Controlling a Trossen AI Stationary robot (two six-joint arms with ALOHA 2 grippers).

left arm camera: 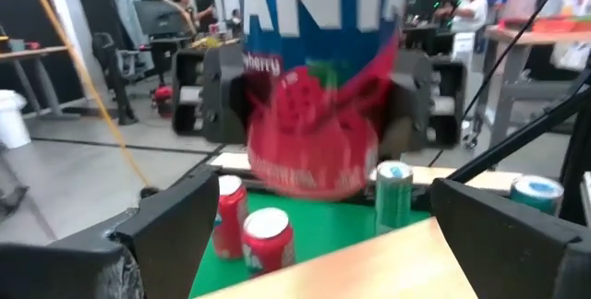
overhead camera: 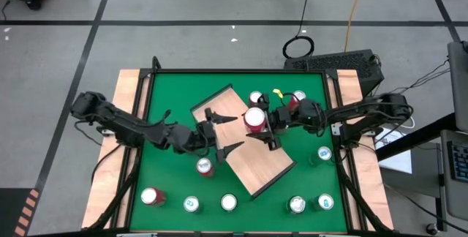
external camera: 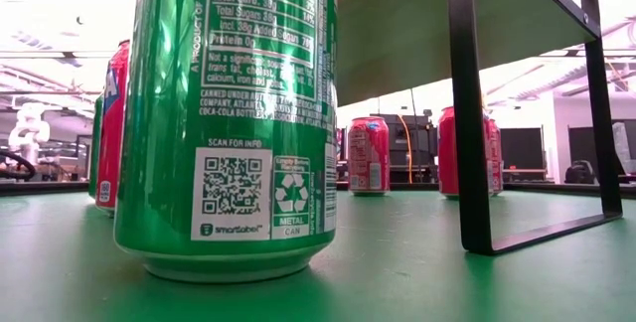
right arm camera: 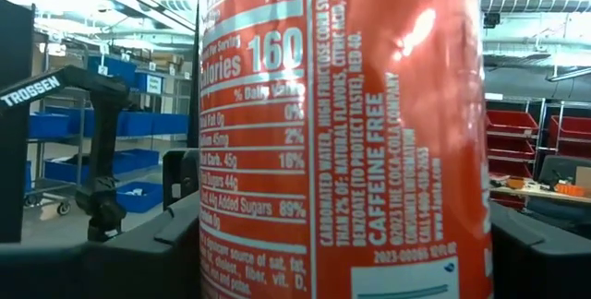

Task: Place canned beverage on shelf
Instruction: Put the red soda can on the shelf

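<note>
The right gripper (overhead camera: 268, 126) was clamped on a red can (overhead camera: 254, 119), holding it upright over the wooden shelf (overhead camera: 259, 167), apparently ready to be passed to the left gripper. The left gripper (overhead camera: 221, 132) stood just beside the can with its jaws spread wide and empty, seemingly reaching to take it. Spare cans (overhead camera: 229, 202) lined the table's (overhead camera: 168, 215) near edge.
</note>
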